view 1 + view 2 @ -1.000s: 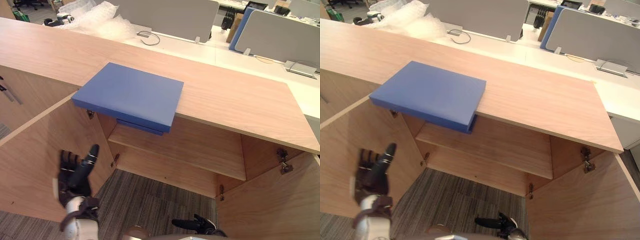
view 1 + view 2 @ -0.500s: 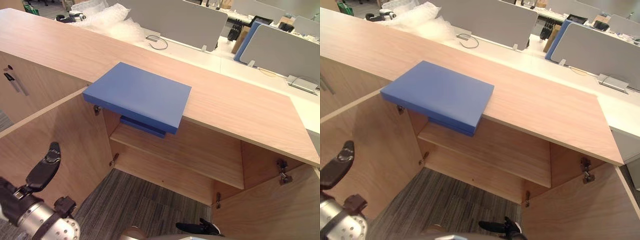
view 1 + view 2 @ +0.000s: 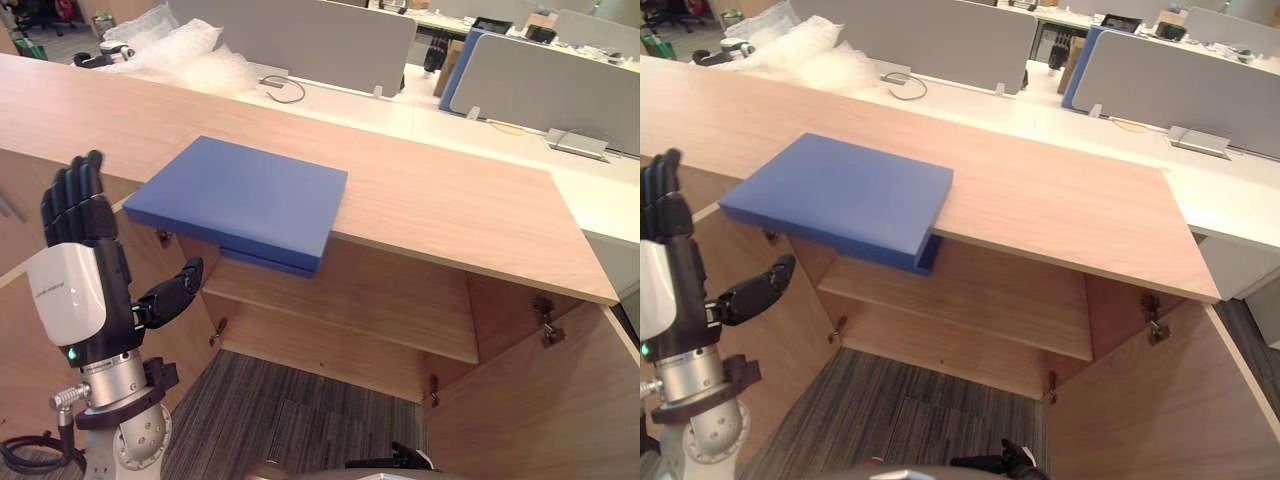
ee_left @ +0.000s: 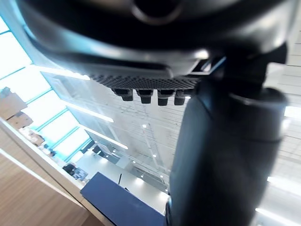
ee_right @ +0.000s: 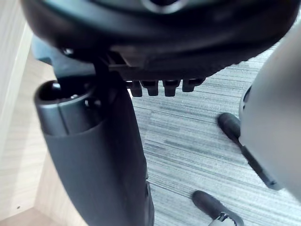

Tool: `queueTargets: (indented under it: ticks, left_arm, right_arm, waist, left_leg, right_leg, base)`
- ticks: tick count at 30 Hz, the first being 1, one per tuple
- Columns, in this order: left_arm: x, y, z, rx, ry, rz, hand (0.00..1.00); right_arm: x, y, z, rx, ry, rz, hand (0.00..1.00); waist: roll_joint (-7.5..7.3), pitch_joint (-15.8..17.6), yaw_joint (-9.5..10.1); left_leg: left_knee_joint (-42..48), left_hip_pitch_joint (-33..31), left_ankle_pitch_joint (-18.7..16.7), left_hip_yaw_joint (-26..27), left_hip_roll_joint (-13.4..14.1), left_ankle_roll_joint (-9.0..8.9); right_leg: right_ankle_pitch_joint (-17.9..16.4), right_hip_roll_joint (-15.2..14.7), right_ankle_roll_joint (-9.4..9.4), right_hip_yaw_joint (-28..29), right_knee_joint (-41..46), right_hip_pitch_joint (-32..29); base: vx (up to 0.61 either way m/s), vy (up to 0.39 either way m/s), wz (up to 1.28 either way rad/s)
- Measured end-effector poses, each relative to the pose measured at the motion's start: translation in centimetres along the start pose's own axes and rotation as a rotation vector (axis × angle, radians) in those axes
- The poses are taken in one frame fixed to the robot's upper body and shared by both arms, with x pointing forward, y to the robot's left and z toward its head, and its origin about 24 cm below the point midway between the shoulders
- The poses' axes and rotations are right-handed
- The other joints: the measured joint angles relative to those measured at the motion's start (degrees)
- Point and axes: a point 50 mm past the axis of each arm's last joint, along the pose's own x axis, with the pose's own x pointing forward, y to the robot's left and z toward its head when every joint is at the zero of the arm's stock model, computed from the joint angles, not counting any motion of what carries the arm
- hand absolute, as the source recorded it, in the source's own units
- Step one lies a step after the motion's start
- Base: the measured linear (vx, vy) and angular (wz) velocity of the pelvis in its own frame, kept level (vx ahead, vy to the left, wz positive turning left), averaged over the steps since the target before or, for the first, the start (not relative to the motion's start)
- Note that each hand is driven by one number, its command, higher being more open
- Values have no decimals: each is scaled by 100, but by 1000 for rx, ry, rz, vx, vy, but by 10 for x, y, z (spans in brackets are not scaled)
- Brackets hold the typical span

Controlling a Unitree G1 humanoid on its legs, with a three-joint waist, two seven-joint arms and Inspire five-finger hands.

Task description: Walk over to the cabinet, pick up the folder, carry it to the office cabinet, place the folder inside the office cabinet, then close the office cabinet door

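- The blue folder (image 3: 240, 195) lies flat on top of the wood cabinet (image 3: 450, 210). Its near side sticks out over the front edge.
- The left hand (image 3: 72, 290) is held up just left of the folder and is not touching it. Its fingers (image 3: 72, 200) are straight, the thumb sticks out, and it holds nothing.
- The right hand (image 5: 94, 165) hangs low over the grey carpet (image 5: 188, 141), with loose fingers that hold nothing.
- The right door (image 3: 540, 400) stands open.
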Motion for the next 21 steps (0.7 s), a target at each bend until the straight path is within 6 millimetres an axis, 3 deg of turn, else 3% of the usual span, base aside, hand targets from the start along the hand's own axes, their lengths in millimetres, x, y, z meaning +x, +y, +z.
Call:
queueTargets:
  ticks: [9, 17, 21]
  left_arm:
    - [24, 18, -22, 294, -141, -17, 100]
    - [27, 18, -26, 372, -174, -33, 100]
    - [26, 15, -29, 386, -182, -77, 100]
  right_arm:
    - [1, -14, -1, -64, 7, -6, 100]
    - [1, -14, 2, -94, -7, -2, 100]
    - [1, -14, 2, -94, -8, 2, 100]
  waist:
    - [54, 50, -73]
    - [98, 149, -61]
    - [31, 199, -47]
  left_leg:
    - [-233, 183, 39, 23, 179, -31]
    - [-544, 252, 177, 19, 246, 16]
    - [-579, 249, 219, 78, 265, 21]
  right_leg:
    - [-52, 111, -105, 232, 94, -42]
    - [-51, 116, -158, 317, 285, -219]
    - [-51, 110, -178, 399, 381, -299]
  base:
    - [-59, 39, -11]
    - [-85, 23, -2]
    - [-72, 12, -9]
